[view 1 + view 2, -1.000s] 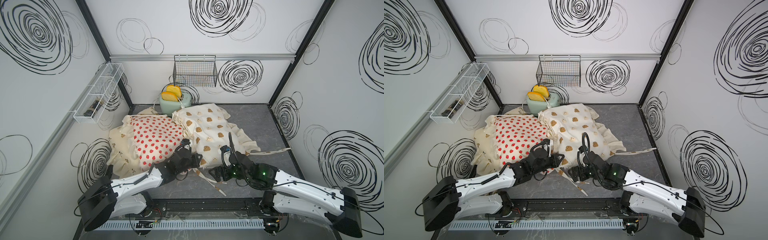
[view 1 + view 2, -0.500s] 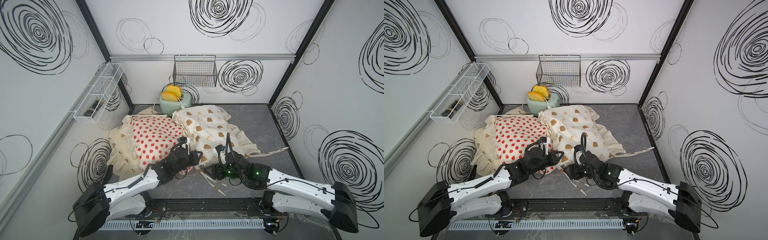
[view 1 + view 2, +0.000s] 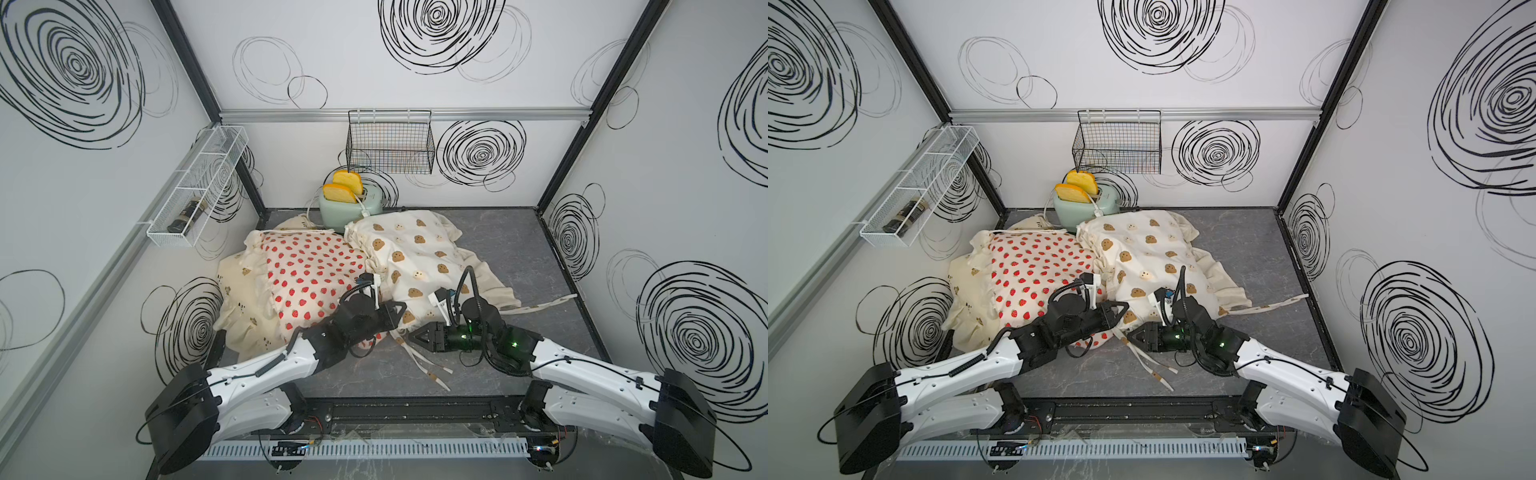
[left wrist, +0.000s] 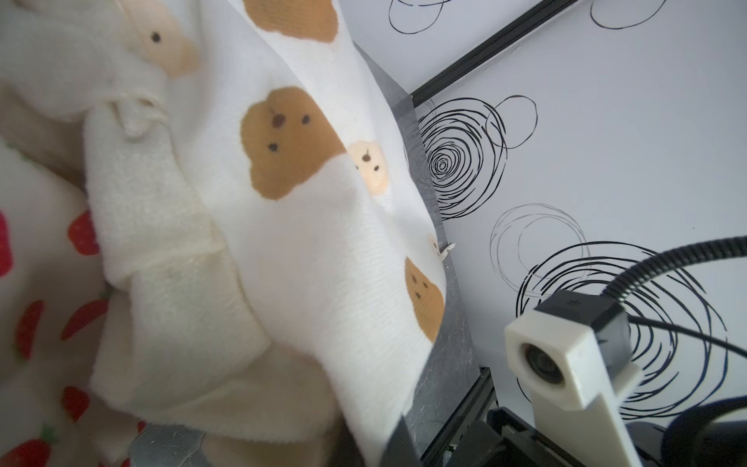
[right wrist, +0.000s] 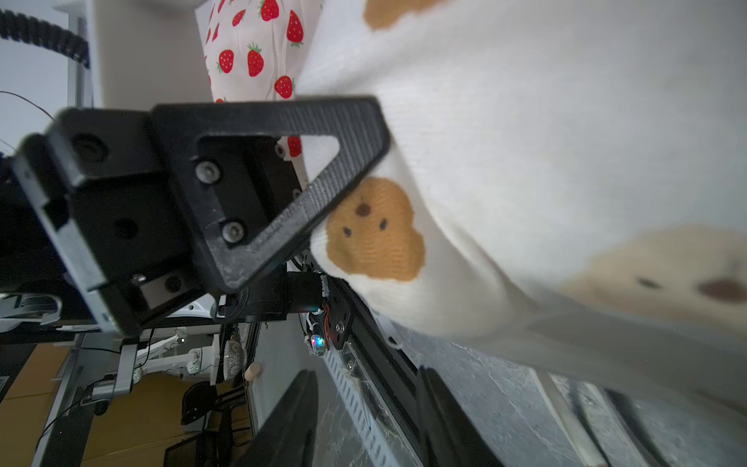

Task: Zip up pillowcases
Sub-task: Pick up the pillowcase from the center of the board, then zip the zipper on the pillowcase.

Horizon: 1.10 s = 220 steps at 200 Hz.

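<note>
Both top views look steeply down from high over the near edge of the desk (image 3: pixel 519 249) toward the back wall (arms enter at the lower frame). The left wrist camera sits close against the bear-face pillowcase (image 4: pixel 307 250), with the right arm's camera housing (image 4: pixel 566 351) at lower right. The right wrist camera, equally near, faces the left hand (image 5: pixel 376 141) at frame left; both wrist views share that cloth.

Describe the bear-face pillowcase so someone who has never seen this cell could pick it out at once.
Find the mint-green toaster against the back wall. The bear-face pillowcase lies on the grey floor just before it, beside the strawberry pillowcase. Only it carries big brown bear faces on off-white.
</note>
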Each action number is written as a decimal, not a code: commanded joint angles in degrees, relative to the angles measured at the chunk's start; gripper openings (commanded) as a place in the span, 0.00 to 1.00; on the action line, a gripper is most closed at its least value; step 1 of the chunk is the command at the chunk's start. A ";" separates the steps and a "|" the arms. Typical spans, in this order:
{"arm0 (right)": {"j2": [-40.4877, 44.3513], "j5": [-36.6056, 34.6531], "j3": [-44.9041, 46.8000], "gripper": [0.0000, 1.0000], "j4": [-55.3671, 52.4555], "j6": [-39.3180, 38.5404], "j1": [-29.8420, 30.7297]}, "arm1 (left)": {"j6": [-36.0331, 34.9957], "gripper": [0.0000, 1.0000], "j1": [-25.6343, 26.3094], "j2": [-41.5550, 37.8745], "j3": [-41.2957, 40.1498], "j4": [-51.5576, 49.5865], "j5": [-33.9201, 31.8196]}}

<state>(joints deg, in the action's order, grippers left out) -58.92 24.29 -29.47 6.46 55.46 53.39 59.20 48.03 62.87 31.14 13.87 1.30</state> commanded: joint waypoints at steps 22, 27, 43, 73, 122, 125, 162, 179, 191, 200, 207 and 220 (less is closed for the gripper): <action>-2.51 2.46 -0.67 0.37 3.07 2.02 -0.96 | 1.08 0.05 -0.37 -0.97 1.50 5.03 0.62; -2.60 2.20 -0.75 0.37 3.03 2.02 -0.96 | 1.03 0.05 -0.39 -0.97 1.52 5.03 0.65; -2.70 1.66 -0.68 0.33 3.24 2.07 -1.29 | 1.04 0.05 -0.39 -0.99 1.47 5.03 0.75; -2.92 1.24 0.03 0.30 5.64 2.63 -2.05 | 1.25 0.05 -0.35 -0.86 1.21 5.81 1.10; -4.61 1.56 -0.92 0.28 5.80 2.28 -2.59 | 1.17 0.00 -0.38 -0.72 1.21 5.83 1.21; -4.74 1.67 -0.98 0.27 5.92 2.28 -2.64 | 1.18 0.00 -0.35 -0.79 1.16 5.86 1.22; -5.67 1.91 -2.59 0.24 5.47 1.86 -2.95 | 1.17 0.00 -0.31 -0.91 0.83 5.85 1.31; -5.68 2.03 -2.78 0.22 5.66 1.82 -3.41 | 1.18 0.00 -0.31 -0.99 0.55 6.05 1.27; -5.49 2.18 -2.78 0.21 5.93 1.84 -3.56 | 1.19 0.00 -0.32 -0.93 0.52 6.08 1.32; -5.27 2.13 -2.94 0.20 5.97 1.79 -3.65 | 1.13 0.00 -0.32 -1.00 0.52 6.00 1.36; -5.19 1.87 -3.02 0.20 5.75 1.71 -3.64 | 1.12 0.00 -0.37 -1.00 0.51 5.97 1.33; -5.18 1.62 -3.05 0.17 5.07 1.59 -3.77 | 1.11 0.00 -0.37 -0.99 0.51 6.04 1.28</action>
<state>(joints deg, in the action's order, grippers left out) -64.53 26.24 -30.72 10.98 56.97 50.09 59.42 47.94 62.87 31.14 15.18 2.33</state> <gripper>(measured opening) 0.194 0.081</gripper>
